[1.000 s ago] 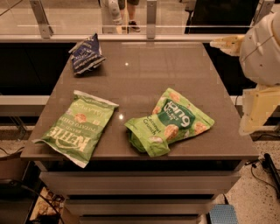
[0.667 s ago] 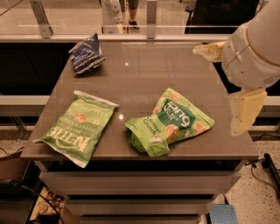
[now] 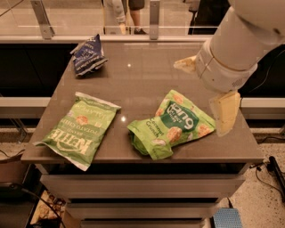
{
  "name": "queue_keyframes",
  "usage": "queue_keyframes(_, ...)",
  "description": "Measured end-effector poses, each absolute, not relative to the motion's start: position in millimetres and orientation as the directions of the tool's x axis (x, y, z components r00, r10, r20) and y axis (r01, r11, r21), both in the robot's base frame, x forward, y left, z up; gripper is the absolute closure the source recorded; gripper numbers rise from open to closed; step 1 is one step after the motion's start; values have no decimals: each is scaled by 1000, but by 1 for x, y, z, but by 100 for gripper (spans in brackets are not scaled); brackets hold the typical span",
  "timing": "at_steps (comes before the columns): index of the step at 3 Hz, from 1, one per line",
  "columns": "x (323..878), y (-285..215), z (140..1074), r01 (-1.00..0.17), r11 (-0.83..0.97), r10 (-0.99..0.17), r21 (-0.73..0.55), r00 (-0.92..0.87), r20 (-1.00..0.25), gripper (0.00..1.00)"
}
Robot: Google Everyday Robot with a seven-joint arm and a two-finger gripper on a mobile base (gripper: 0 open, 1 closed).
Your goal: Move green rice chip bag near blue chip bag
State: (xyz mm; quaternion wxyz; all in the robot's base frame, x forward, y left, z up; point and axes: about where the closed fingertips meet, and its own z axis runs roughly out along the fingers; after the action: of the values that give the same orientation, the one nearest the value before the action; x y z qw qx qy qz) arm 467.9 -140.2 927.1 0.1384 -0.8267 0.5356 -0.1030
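Observation:
The green rice chip bag [image 3: 171, 125] lies crumpled on the front right part of the brown table [image 3: 142, 84]. It shows a dark green round logo and tan cakes. The blue chip bag [image 3: 88, 55] lies at the table's back left corner, far from the green bag. My gripper [image 3: 199, 99] hangs over the right side of the table, just above and right of the green rice chip bag. It is open and empty, with cream fingers [image 3: 225, 112] spread wide. One finger points left over the table and the other points down by the bag's right edge.
A flat light green Kettle bag [image 3: 79, 130] lies at the front left of the table. A glass railing with metal posts [image 3: 154, 18] runs behind the table. A person's legs [image 3: 119, 13] show beyond it. My white arm [image 3: 242, 40] fills the top right.
My arm has swung left from the right edge of view to over the table, bringing the gripper close to the green rice chip bag. The bags have not moved.

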Motion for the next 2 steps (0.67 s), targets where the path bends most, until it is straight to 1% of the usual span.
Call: queue_keyframes(2, 485, -134, 879, -877, -436, -897, -203, 441, 22, 0)
